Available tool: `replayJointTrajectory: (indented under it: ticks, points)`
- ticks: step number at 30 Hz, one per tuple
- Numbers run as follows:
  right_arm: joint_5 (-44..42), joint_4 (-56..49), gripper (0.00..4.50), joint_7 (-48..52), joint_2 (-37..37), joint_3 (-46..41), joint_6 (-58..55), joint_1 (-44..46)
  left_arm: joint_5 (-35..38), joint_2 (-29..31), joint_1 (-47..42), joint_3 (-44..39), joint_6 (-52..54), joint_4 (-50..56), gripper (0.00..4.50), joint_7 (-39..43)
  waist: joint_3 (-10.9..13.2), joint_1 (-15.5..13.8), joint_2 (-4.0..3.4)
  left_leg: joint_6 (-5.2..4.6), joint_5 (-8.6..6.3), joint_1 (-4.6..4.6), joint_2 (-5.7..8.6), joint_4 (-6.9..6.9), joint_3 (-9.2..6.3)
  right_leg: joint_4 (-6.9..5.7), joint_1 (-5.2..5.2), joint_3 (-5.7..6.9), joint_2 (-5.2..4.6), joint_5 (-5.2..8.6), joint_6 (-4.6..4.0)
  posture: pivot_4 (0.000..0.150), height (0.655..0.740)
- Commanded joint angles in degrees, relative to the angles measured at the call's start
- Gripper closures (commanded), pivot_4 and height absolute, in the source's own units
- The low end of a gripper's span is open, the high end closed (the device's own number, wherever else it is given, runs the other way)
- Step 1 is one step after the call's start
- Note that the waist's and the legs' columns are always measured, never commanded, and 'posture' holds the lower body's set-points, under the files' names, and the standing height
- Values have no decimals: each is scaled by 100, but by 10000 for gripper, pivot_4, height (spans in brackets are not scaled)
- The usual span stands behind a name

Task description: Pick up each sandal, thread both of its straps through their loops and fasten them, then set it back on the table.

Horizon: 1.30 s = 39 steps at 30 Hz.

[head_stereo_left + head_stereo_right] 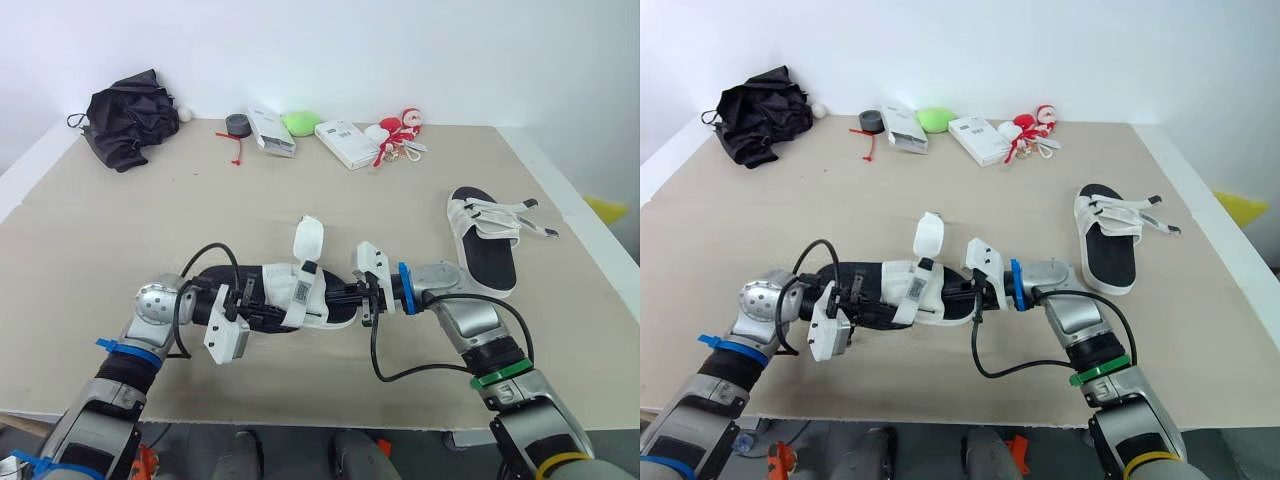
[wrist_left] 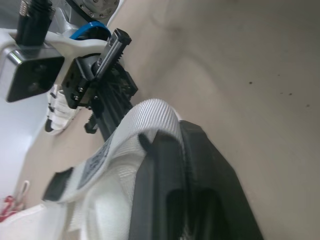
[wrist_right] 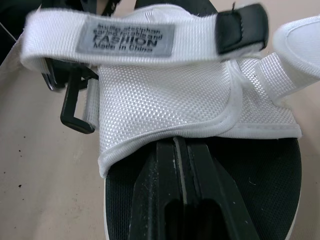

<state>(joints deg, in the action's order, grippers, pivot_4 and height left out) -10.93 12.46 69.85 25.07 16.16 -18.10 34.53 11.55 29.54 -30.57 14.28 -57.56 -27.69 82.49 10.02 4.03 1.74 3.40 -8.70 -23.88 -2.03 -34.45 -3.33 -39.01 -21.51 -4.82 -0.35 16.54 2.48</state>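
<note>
Sandal lies between left hand and right hand.

place: likely a test lab | plain table | bare white wall

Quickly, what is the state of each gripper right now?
Left gripper: closed on the sandal.
Right gripper: closed on the same sandal, at its other end.

Silver arms, looping black cables, blue and green bands
</note>
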Motion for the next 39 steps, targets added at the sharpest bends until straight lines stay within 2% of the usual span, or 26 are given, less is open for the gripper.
replayJointTrajectory:
  ticks: [1, 4, 6, 8, 12, 13, 16, 21, 29, 33, 39]
  points:
    - [233, 208, 45000, 44, 6, 327, -81, -147, 122, 98, -94, 142, 177, -42, 25513, 27, 0, 0, 0, 0, 0, 0, 0, 0, 0, 0, 0, 0, 0, 0, 0, 1500, 7380]
    - [236, 220, 45000, 52, 18, 323, -69, -144, 355, 206, -72, 246, 426, 143, 11321, 199, 0, 0, 0, -1, 1, 1, 0, -2, 0, -1, 2, 0, 0, 0, 0, 1500, 7380]
    - [238, 235, 45000, 55, 19, 321, -58, -135, 507, 331, -22, 328, 706, 274, 169, 410, 0, 1, -1, -1, 1, 1, 0, -2, 0, -1, 2, 0, 0, 0, 0, 1500, 7380]
    - [240, 278, 45000, 60, 13, 315, -48, -95, 762, 574, 86, 372, 1745, 572, 169, 628, 1, 8, -1, -1, 1, 2, -1, -1, 0, -1, 2, 0, 1, 0, 0, 1500, 7380]
    - [234, 346, 45000, 69, 10, 321, -18, -33, 1950, 1389, 215, 394, 5955, 2068, 169, 446, 3, 32, -4, -1, 0, 3, -12, 0, -3, -5, 1, 3, 11, 2, -5, 1500, 7380]
    - [233, 359, 45000, 67, 11, 326, -11, -25, 2242, 1598, 218, 407, 6721, 2403, 169, 493, 5, 33, -3, -1, 0, 7, -13, 1, -4, -6, 3, 4, 13, 3, -7, 1500, 7380]
    - [225, 391, 45000, 75, 9, 337, 8, -3, 2876, 1902, 121, 272, 8331, 3043, 169, 372, 7, 38, -6, -2, -2, 10, -18, 4, -6, -8, 4, 7, 17, 11, -19, 1500, 7380]
    - [236, 453, 45000, 79, -12, 350, 46, 36, 3794, 2140, -212, 17, 10551, 3412, 169, 233, 12, 34, -1, -3, -3, 8, -22, 5, -7, -8, 0, 11, 22, 12, -21, 1500, 7380]
    - [232, 507, 45000, 74, -23, 321, 66, 85, 3821, 1518, -531, -379, 11159, 3018, 169, -245, 14, 32, 0, -2, -3, 8, -25, 5, -6, -8, -2, 11, 25, 12, -27, 1500, 7380]
    - [229, 495, 45000, 61, -15, 305, 58, 78, 3480, 1649, -426, -128, 10958, 3294, 169, 44, 15, 33, -1, -1, -4, 8, -28, 8, -5, -8, -4, 11, 29, 13, -28, 1500, 7380]
    - [210, 477, 45000, 36, -22, 278, 38, 68, 2532, 1873, -109, 409, 9985, 3595, 169, 528, 15, 29, -2, 2, -5, 9, -29, 9, -1, -7, -5, 6, 28, 13, -31, 1500, 7380]
